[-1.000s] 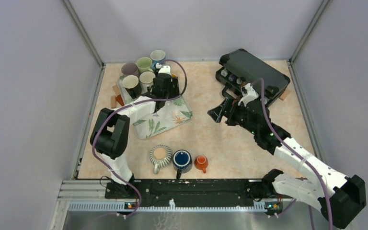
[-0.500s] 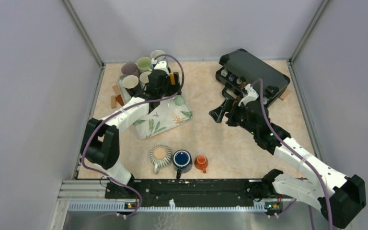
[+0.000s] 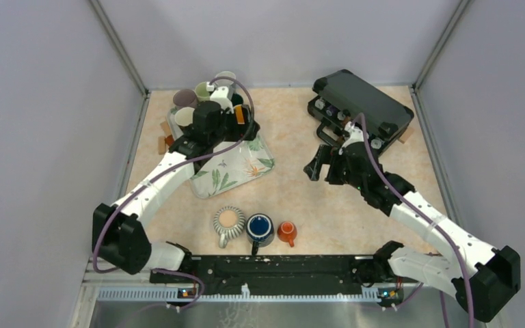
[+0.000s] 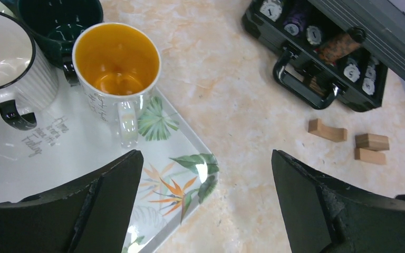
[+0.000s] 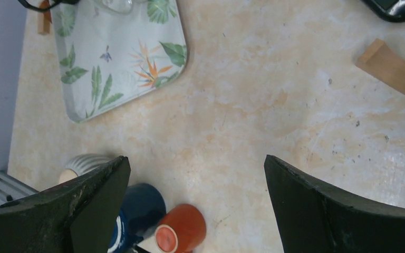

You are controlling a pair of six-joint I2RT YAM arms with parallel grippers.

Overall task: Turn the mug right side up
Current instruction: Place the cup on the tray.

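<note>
The mug (image 4: 117, 68) with the orange inside stood upright, mouth up, on the tray (image 4: 184, 163) near its leaf-printed corner, its handle turned toward the camera in the left wrist view. On the same tray, just left of it, stood a white mug with a black rim (image 4: 5, 58), and behind the two a dark green mug (image 4: 58, 21). The left fingers (image 4: 111, 200) were spread wide above the tray's corner, apart from the mug and holding nothing. Beyond the tray on the counter (image 4: 232, 105) lay an open black case (image 4: 327, 58) and a few wooden blocks (image 4: 372, 141). From the top external view, the left arm reached over the tray's far part, hiding most of the mug. A striped mug (image 3: 229, 222), a blue mug (image 3: 260, 227) and a small orange mug (image 3: 287, 232) sat in a row on the counter, on the near side of the tray. In the right wrist view, the right fingers (image 5: 74, 211) also stood wide apart with mostly bare counter between them, well to the right of the tray.
</note>
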